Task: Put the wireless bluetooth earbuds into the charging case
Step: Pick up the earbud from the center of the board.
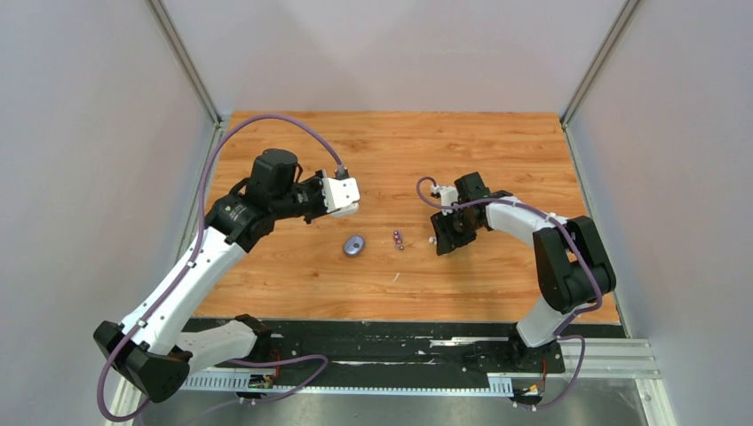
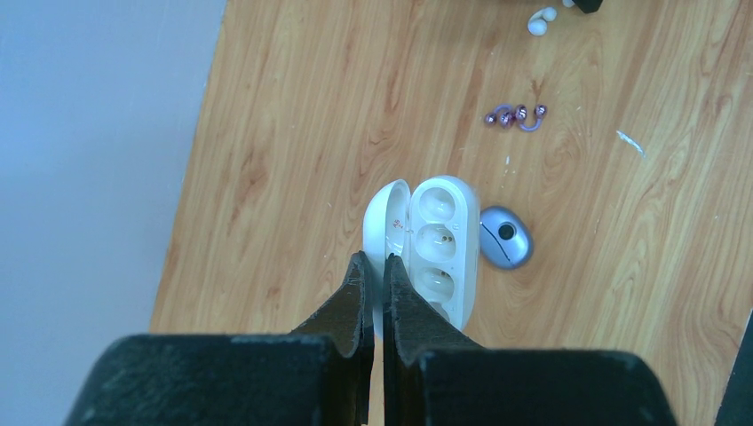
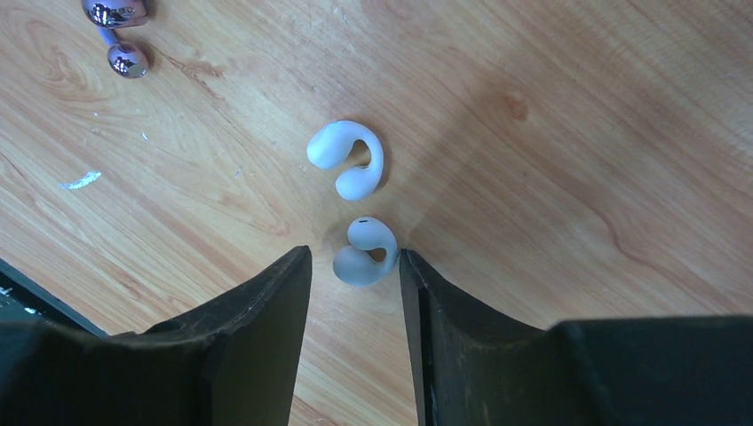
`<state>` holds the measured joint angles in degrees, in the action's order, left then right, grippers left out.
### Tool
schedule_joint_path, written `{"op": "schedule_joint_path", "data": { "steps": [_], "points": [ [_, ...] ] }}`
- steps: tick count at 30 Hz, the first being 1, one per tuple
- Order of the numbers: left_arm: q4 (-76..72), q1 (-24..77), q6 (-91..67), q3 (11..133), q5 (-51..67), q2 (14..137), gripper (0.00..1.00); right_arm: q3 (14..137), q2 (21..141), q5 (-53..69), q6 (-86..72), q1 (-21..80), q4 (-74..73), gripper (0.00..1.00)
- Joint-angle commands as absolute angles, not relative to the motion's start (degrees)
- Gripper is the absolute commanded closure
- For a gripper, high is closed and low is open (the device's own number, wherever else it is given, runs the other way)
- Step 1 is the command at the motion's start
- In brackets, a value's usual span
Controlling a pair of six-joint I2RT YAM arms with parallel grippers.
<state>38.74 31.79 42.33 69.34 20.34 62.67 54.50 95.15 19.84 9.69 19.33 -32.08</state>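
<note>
Right gripper (image 3: 353, 257) half open, straddling nearer glossy white C-shaped earbud (image 3: 366, 252) on wooden table (image 3: 577, 133). Right jaw about touching, left jaw apart, nothing gripped yet. Second white earbud (image 3: 348, 158) just beyond. Centre first, then close gently across bud body so it doesn't flick away. Left gripper (image 2: 375, 260) pinched tight on open white charging case (image 2: 439, 244). Only left wrist view shows its empty wells, plus lilac oval case (image 2: 504, 237) beside it and purple earbuds (image 2: 515, 115) further off.

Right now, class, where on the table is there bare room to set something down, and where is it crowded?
Free: the far strip of table by the back wall, and the near strip between the purple case and the black base plate. Crowded: the middle, where that case, the purple earbuds, the white earbuds and the right gripper sit close.
</note>
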Motion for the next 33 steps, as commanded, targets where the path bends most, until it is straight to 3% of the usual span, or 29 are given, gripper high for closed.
{"op": "schedule_joint_path", "data": {
  "steps": [1, 19, 25, 33],
  "points": [
    [37.1, 32.1, 41.4, 69.3, 20.7, 62.3, 1.0, 54.2, 94.5, 17.3, 10.2, 19.2, -30.9, 0.54],
    [36.5, 32.1, 40.7, 68.9, 21.0, 62.2, 1.0, 50.8, 91.6, 12.1, 12.0, 21.9, -30.7, 0.66],
    [36.2, 32.1, 40.2, 68.7, 21.2, 62.3, 1.0, 52.3, 91.8, 15.6, 14.7, 22.0, -29.1, 0.62],
    [36.1, 32.1, 40.1, 68.7, 21.2, 62.7, 1.0, 51.7, 92.4, 17.3, 19.4, 22.4, -28.8, 0.77]
  ]
}}
